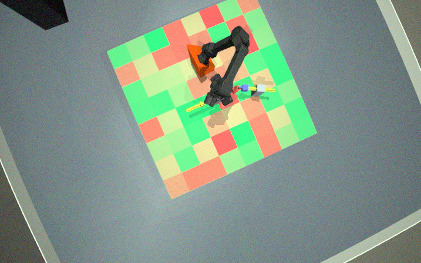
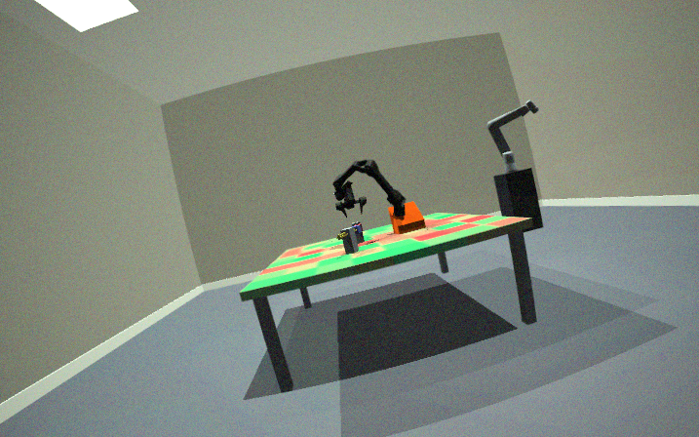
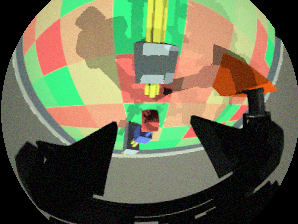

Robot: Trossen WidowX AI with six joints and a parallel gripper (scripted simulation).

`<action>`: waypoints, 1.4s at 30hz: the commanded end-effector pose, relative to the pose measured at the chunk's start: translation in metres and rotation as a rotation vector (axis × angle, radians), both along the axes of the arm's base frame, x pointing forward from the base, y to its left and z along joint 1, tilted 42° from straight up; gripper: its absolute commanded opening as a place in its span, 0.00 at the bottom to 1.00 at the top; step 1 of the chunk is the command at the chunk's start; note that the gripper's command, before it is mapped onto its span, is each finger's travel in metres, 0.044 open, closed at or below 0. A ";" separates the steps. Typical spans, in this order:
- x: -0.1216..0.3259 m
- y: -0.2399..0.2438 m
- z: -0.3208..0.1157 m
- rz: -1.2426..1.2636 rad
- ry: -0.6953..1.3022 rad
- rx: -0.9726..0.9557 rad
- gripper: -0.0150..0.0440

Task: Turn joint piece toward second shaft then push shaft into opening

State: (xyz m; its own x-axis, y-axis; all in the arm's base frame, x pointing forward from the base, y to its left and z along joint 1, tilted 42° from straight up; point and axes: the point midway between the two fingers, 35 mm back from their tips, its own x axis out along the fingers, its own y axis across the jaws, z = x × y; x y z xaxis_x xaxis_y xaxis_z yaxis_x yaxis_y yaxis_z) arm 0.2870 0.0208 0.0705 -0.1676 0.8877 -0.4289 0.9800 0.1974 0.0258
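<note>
The red joint piece (image 1: 235, 88) (image 3: 150, 120) sits on the blue hinge part (image 1: 245, 87) (image 3: 143, 136) of the first yellow shaft (image 1: 270, 90), which the first block (image 1: 260, 88) holds. In the wrist view its dark opening faces roughly toward the near end of the second yellow shaft (image 1: 194, 107) (image 3: 157, 22), with a gap between them; exact alignment cannot be told. The second block (image 3: 155, 66) carries that shaft and is hidden under the gripper in the top view. My gripper (image 1: 218, 100) (image 2: 353, 214) (image 3: 154, 121) is open and empty, above the second block, touching nothing.
The orange arm base (image 1: 198, 61) (image 2: 407, 218) (image 3: 237, 75) stands on the checkered table (image 1: 202, 172) (image 2: 384, 259), beside the blocks. A grey arm (image 2: 506, 116) on a black pedestal (image 2: 520, 192) stands beyond the table.
</note>
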 end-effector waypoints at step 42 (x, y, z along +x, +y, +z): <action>0.017 -0.133 -0.201 -0.054 -0.053 -0.401 1.00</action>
State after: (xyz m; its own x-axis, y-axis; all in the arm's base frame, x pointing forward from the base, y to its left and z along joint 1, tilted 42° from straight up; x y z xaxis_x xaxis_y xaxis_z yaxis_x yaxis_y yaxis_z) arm 0.3062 -0.1245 -0.1214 -0.0958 0.7121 -0.6955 0.9890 0.1470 0.0142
